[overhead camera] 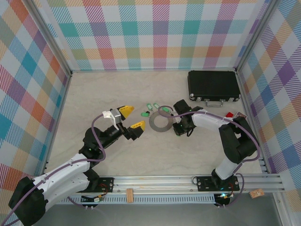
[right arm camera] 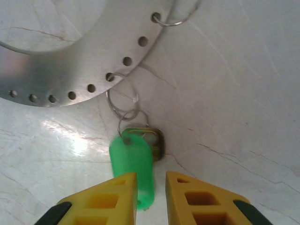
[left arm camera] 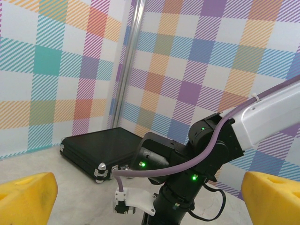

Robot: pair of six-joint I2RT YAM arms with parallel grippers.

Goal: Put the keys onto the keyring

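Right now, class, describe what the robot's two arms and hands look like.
The left arm and right arm share white shells over black joints, each trailed by a purple cable. Green lights glow on the right arm's joints. The left hand and right hand each carry two yellow, wedge-shaped fingers.

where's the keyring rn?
Top view: the keyring lies flat near the middle of the table, immediately left of the right end effector, with green-tagged keys just behind it.
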